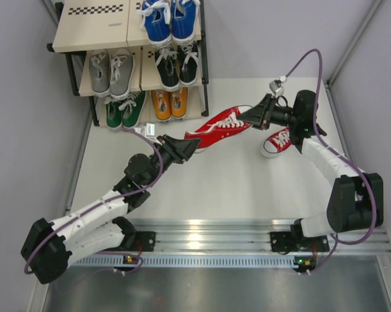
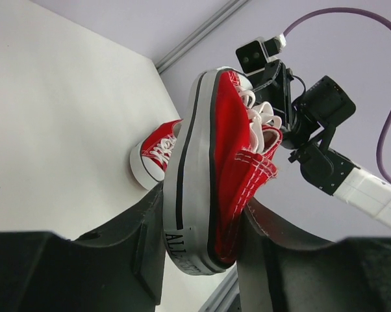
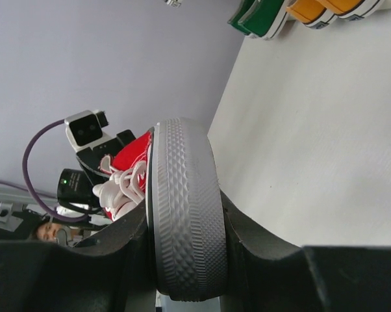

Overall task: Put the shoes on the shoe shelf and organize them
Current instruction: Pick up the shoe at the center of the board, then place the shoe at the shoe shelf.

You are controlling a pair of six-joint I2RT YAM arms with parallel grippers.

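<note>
- A red sneaker [image 1: 218,128] hangs between the two arms near the middle of the table [image 1: 215,188], gripped at both ends and turned on its side, laces facing the right arm's side in the left wrist view.
- The left gripper [image 1: 186,147] has its jaws clamped on the heel, one on the white sole and one on the red canvas; the heel label shows between them in the left wrist view.
- The right gripper [image 1: 255,116] has its jaws closed across the toe, the ribbed rubber of the toe cap filling the gap in the right wrist view.
- The second red sneaker [image 1: 277,141] lies on the table just beside the right arm, toe pointing left and slightly toward the near edge.
- The shoe shelf [image 1: 91,29] stands at the far left corner. A blue pair [image 1: 169,19] sits on its top board, right half; the left half of that board is bare.
- A grey pair [image 1: 111,71] and a black pair [image 1: 177,65] share the middle board.
- A green pair [image 1: 125,109] and an orange pair [image 1: 169,103] sit lowest, apparently on the bottom board, though the overhead angle leaves that uncertain.
</note>
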